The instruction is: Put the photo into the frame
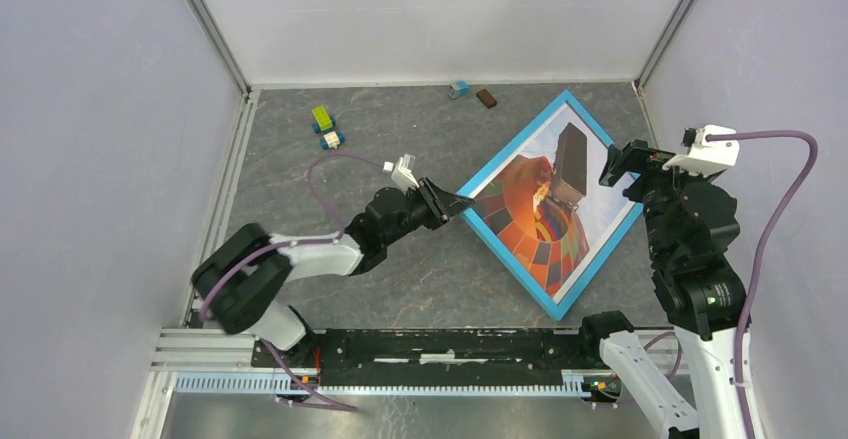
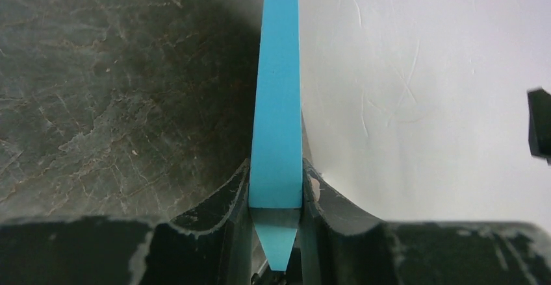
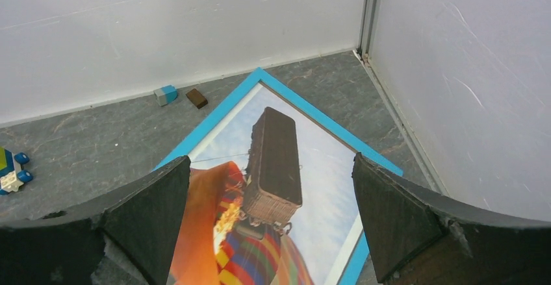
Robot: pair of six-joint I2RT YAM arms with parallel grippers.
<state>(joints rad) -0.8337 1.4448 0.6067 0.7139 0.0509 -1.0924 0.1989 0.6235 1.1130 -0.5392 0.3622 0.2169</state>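
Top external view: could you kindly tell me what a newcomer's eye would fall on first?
The bright blue frame, holding the orange balloon photo, sits diagonally right of centre. The left end effector pinches its left corner, while the right end effector hangs open over its right side.

The frame is held above the counter, right of the left end effector; toy car, blue block, brown block lie beyond.

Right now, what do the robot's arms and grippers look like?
The left arm and right arm are mostly black, with round joints and white sections. Each carries a white camera box and a looping purple cable. The left gripper and right gripper have two curved black fingers, scuffed pale at the edges. A green light glows on the right arm.
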